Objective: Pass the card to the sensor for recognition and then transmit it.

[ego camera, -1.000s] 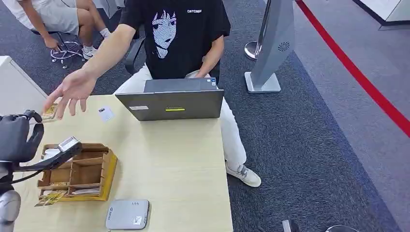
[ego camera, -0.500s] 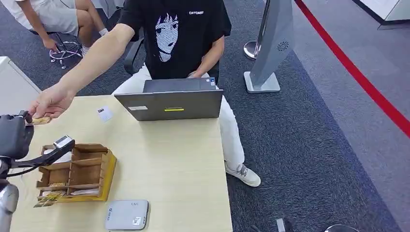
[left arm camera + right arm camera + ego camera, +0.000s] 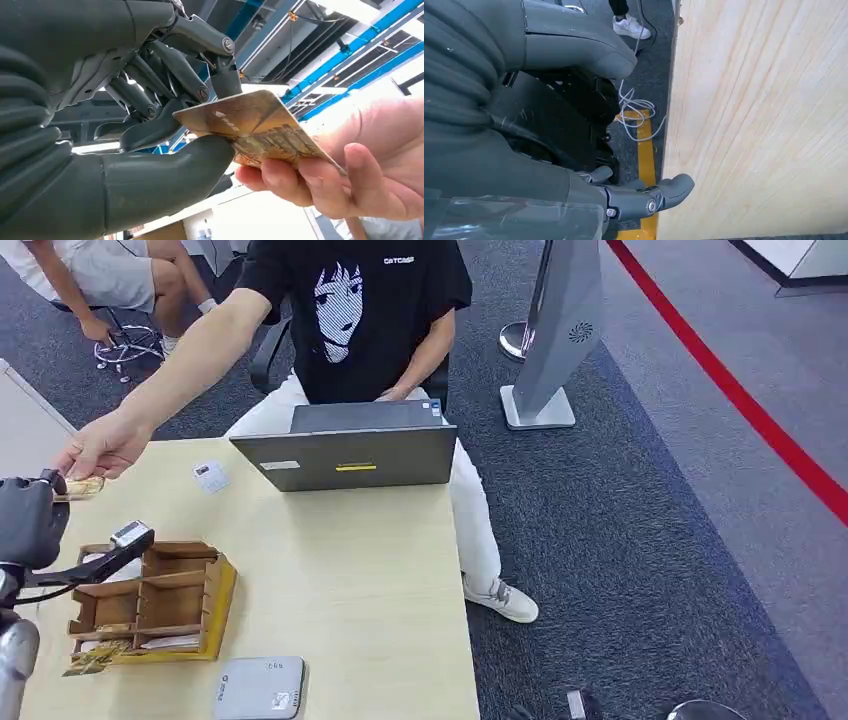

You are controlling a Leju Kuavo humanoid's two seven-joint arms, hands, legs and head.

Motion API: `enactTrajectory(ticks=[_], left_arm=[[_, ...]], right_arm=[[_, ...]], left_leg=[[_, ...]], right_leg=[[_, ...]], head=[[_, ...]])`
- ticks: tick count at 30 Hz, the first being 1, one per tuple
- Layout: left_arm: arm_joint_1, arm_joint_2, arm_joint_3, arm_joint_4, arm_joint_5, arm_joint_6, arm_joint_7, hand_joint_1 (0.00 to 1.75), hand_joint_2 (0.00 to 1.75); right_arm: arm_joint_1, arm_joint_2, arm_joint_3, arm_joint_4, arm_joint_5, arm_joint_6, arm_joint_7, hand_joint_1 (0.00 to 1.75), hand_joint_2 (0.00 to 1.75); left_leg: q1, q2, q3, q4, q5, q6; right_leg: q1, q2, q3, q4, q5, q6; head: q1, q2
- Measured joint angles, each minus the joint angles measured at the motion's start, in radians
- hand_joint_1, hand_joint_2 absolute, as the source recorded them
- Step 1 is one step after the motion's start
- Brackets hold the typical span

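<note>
Left wrist view: person's fingers (image 3: 300, 180) newly on card (image 3: 255, 127).

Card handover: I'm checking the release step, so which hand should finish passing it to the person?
Left. The left hand already pinches the card, which the person's hand grips too; the right hand hangs beside the table.

The robot's left hand (image 3: 150, 125) is dark grey throughout, with a ribbed cover at the wrist, a thick smooth thumb and slimmer fingers (image 3: 180, 70) linked by bare metal pivot pins. Its right hand (image 3: 574, 150) has the same ribbed grey cover, lightly scuffed, a round screw at a finger's (image 3: 659, 192) hinge and clear film wrapped low on the wrist. From the head view the left hand looks near black, with a thin black cable (image 3: 40, 592) below it and a rounded silver arm segment (image 3: 15, 665) beneath.
</note>
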Motion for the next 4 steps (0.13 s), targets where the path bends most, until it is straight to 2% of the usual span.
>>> enactTrajectory(ticks=[4], left_arm=[[-0.003,0.000,0.000,0.002,0.000,0.001,0.000,1.75,1.75]], right_arm=[[0.000,0.000,0.000,0.001,0.000,0.000,0.000,0.00,1.75]], left_leg=[[0.000,0.001,0.000,0.000,0.000,-0.001]], right_leg=[[0.000,0.001,0.000,0.000,0.000,0.000]], head=[[0.000,0.000]])
